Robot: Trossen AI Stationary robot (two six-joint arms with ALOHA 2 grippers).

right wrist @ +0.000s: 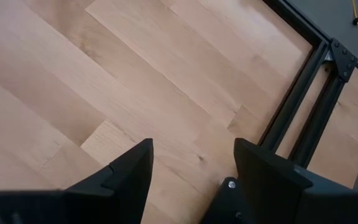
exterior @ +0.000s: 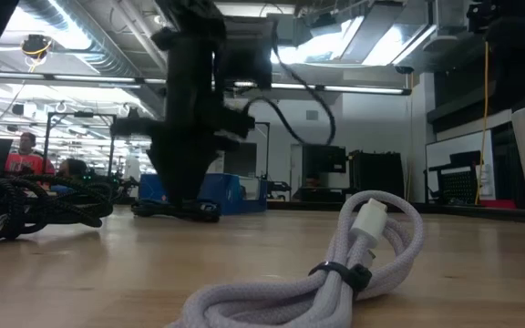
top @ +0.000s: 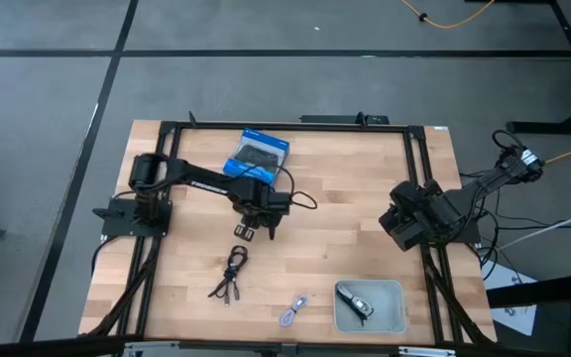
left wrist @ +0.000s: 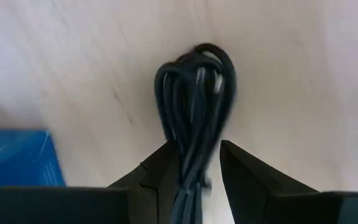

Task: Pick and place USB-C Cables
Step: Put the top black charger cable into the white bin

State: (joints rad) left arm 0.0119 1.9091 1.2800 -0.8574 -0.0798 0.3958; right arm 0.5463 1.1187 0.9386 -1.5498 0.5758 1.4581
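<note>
My left gripper (top: 256, 230) is down at the table's middle, just near of the blue box (top: 258, 154), part open around a black USB-C cable bundle (left wrist: 194, 106). More black cables (top: 231, 273) lie on the wood nearer the front, also in the low view as black cables (exterior: 12, 205). A lavender cable (top: 293, 312), bundled with a tie, lies near the front edge and shows as the lavender cable (exterior: 335, 264). Another cable (top: 360, 305) lies in the grey tray (top: 395, 319). My right gripper (right wrist: 191, 180) is open above bare wood at the table's right side. My left gripper has the black bundle between its two parted fingers (left wrist: 160, 177), on the part away from its looped end (left wrist: 201, 56). The fingers come from above and lie across the bundle. In the low view the bundle (exterior: 176, 210) lies on the table beneath the gripper.
The blue box (exterior: 208, 193) stands just behind the left gripper. The black frame rail (right wrist: 297, 106) runs along the table's right edge by the right arm. Bare wood lies between the left gripper and the tray at the front right. People show in the room beyond.
</note>
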